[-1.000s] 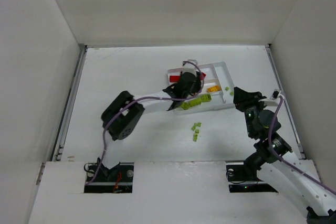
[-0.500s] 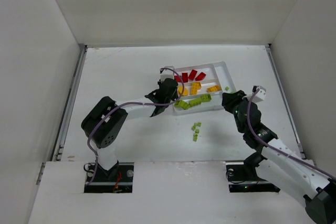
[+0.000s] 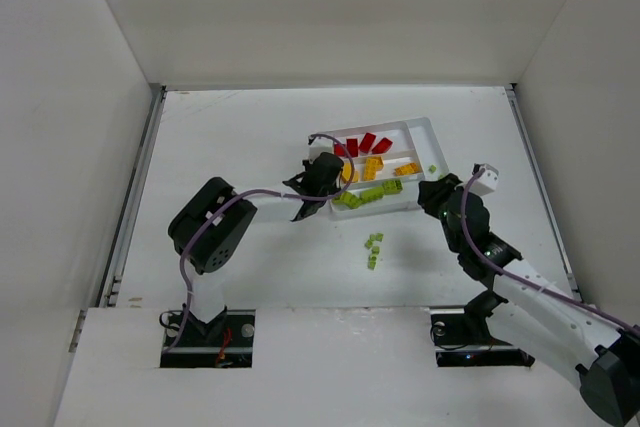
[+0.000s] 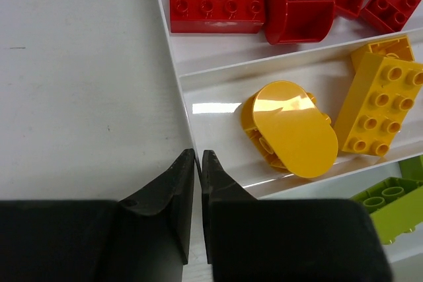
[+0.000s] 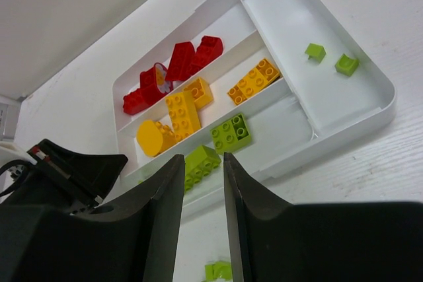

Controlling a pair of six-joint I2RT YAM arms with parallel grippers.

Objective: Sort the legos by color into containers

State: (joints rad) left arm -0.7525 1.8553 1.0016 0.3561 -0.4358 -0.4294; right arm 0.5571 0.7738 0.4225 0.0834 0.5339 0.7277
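Note:
The white tray (image 3: pixel 420 128) lies at mid-table. Red bricks (image 3: pixel 362 143) fill its far slot, yellow-orange bricks (image 3: pixel 372 164) the middle slot, lime-green bricks (image 3: pixel 368 194) the near slot. Tiny green cubes (image 5: pixel 316 51) lie in the end slot. Several small green cubes (image 3: pixel 374 249) lie loose on the table in front of the tray. My left gripper (image 3: pixel 318 179) is at the tray's left end. In the left wrist view it (image 4: pixel 197 155) is closed on the tray's end wall, beside a round yellow brick (image 4: pixel 291 127). My right gripper (image 3: pixel 435 192) is near the tray's right end. It (image 5: pixel 203 158) is open and empty.
White walls enclose the table on three sides. A metal rail (image 3: pixel 135 187) runs along the left edge and another (image 3: pixel 540 187) along the right. The loose green cubes also show low in the right wrist view (image 5: pixel 221 271).
My left gripper has moved from over the tray's red slot to the tray's left end. My right arm has moved down beside the tray's right end.

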